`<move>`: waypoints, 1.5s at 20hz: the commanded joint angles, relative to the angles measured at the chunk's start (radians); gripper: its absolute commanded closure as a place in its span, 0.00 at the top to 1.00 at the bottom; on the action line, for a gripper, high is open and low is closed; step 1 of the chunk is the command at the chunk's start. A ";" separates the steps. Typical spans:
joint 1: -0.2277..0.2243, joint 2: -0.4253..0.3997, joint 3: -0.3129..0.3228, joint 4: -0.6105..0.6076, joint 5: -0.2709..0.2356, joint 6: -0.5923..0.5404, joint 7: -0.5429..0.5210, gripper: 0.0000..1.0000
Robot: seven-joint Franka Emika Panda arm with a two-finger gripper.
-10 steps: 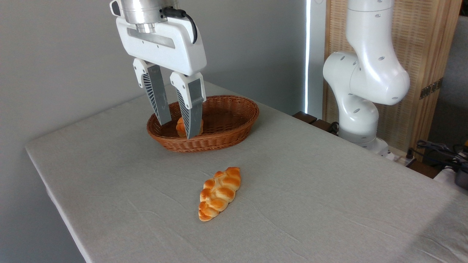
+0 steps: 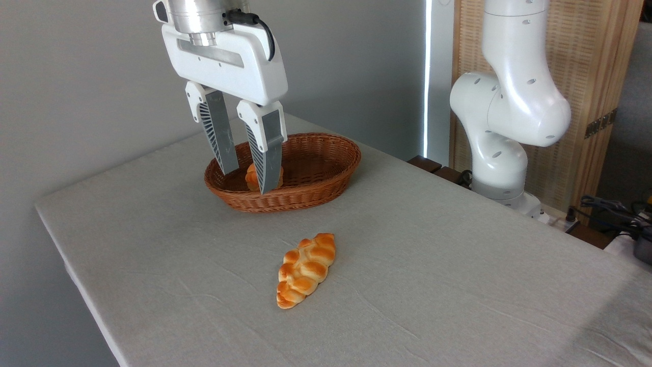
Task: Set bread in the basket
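Bread (image 2: 305, 269): laid on the table (image 2: 458, 265), at 6 o'clock from the basket (image 2: 326, 191), well apart. Gripper (image 2: 246, 181): fingers spread, nothing held, hung over the basket's 9 o'clock end. Bun (image 2: 251, 177): in basket. Risk: the glossy, tapered loaf could be squeezed out of an end-on grip.

Between the two moments we find almost nothing altered. We can make out no difference in the gripper (image 2: 248, 182): its white housing sits just as high in the picture as half a second ago, still over the basket (image 2: 326, 176). The spread of its fingers (image 2: 266, 153) looks to us the same
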 commanded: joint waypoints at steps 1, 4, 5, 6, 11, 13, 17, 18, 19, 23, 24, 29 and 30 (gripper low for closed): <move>0.001 -0.001 0.005 0.012 -0.002 -0.022 0.012 1.00; -0.001 -0.007 0.017 0.010 -0.002 -0.017 0.014 1.00; -0.007 -0.016 0.032 0.003 -0.003 -0.008 0.014 1.00; -0.010 -0.023 0.034 -0.003 -0.003 -0.006 0.014 1.00; -0.001 -0.116 0.034 -0.167 -0.008 0.026 0.003 1.00; 0.004 -0.142 0.033 -0.213 -0.025 0.029 -0.008 1.00; 0.076 -0.193 0.030 -0.298 -0.100 0.050 -0.041 1.00; 0.105 -0.214 0.014 -0.345 -0.103 0.075 -0.040 1.00; 0.120 -0.228 0.002 -0.373 -0.103 0.092 -0.040 1.00; 0.187 -0.248 -0.087 -0.514 -0.105 0.217 -0.041 1.00; 0.187 -0.247 -0.090 -0.539 -0.105 0.243 -0.043 1.00; 0.187 -0.236 -0.098 -0.642 -0.160 0.383 -0.054 1.00; 0.184 -0.233 -0.105 -0.645 -0.160 0.388 -0.067 1.00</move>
